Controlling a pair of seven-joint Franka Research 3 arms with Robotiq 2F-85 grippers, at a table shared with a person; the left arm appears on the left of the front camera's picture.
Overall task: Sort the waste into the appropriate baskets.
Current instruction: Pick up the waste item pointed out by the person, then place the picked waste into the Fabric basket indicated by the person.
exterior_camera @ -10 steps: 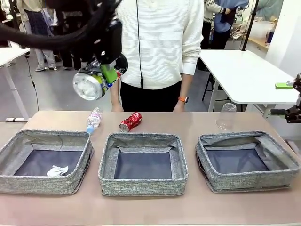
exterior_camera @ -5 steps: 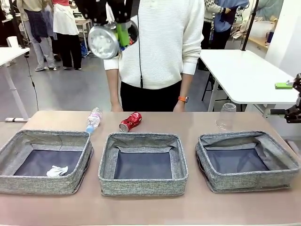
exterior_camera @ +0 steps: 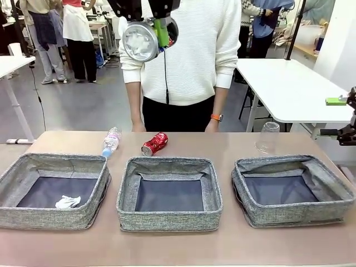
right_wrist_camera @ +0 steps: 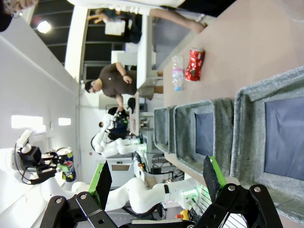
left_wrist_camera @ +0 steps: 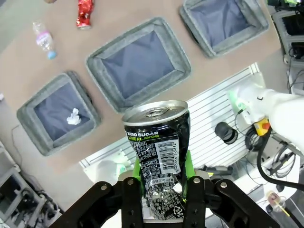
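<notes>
My left gripper (exterior_camera: 158, 33) hangs high above the table's near side, in front of the person's chest, shut on a dark printed can (exterior_camera: 140, 40) whose base faces the front camera. In the left wrist view the can (left_wrist_camera: 159, 147) stands upright between the green pads of that gripper (left_wrist_camera: 161, 185). On the table behind the baskets lie a crushed red can (exterior_camera: 154, 143) and a blue-capped bottle (exterior_camera: 111, 141), and a clear plastic cup (exterior_camera: 268, 136) stands upside down. The left basket (exterior_camera: 55, 162) holds a white paper ball (exterior_camera: 68, 201). The middle basket (exterior_camera: 167, 162) and right basket (exterior_camera: 289, 163) are empty. My right gripper (right_wrist_camera: 156, 183) is open and holds nothing.
A person in a white sweater (exterior_camera: 183, 50) stands at the far edge, hands hanging near the table. My right gripper (exterior_camera: 342, 117) rests off the table's right side. A white table (exterior_camera: 289, 89) stands behind at the right. From above, the middle basket (left_wrist_camera: 172, 50) lies beyond the can.
My left gripper has carried the dark can upward and to the right, from over the bottle side to high above the middle. Nothing on the table moved, and the right arm stayed still.
</notes>
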